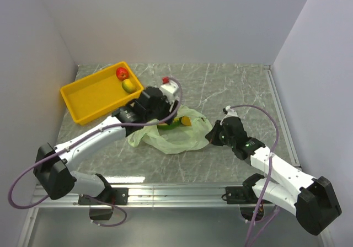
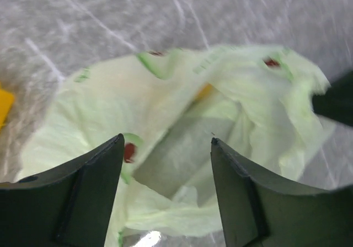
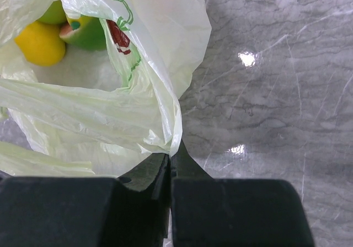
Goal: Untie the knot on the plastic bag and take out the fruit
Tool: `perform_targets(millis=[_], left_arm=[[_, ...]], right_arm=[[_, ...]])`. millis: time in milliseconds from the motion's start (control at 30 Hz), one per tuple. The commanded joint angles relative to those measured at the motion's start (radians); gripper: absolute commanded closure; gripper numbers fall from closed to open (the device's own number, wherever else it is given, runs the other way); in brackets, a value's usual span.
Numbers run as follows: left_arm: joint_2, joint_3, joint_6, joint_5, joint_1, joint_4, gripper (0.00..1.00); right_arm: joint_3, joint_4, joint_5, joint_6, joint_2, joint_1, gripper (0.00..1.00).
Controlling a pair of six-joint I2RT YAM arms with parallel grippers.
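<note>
The pale green plastic bag [image 1: 176,137] lies crumpled mid-table with its mouth open; no tied knot shows. Inside it I see fruit: a yellow piece [image 3: 39,43] and a green one [image 3: 88,33], and from above an orange piece [image 1: 187,121]. My left gripper [image 1: 165,114] hovers over the bag's far left side. Its fingers stand open above the bag's mouth [image 2: 182,153] with nothing between them [image 2: 166,142]. My right gripper [image 1: 211,134] is shut on the bag's right rim [image 3: 172,156].
A yellow tray [image 1: 88,98] stands at the back left, holding a red apple [image 1: 122,73] and a green-yellow mango [image 1: 128,85]. White walls close in the marble table on the left, back and right.
</note>
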Motion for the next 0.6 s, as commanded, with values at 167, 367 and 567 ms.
perform_targets(millis=[167, 367, 567], left_arm=[[0.114, 0.014, 0.048, 0.003, -0.137, -0.056, 0.41], [0.252, 0.005, 0.050, -0.130, -0.143, -0.024, 0.41], [0.355, 0.014, 0.057, -0.235, -0.096, 0.065, 0.34]], right_arm=[[0.052, 0.014, -0.006, -0.005, -0.003, -0.006, 1.00], [0.047, 0.006, 0.000, 0.010, -0.023, -0.006, 1.00], [0.046, 0.000, 0.007, 0.022, -0.032, -0.004, 1.00]])
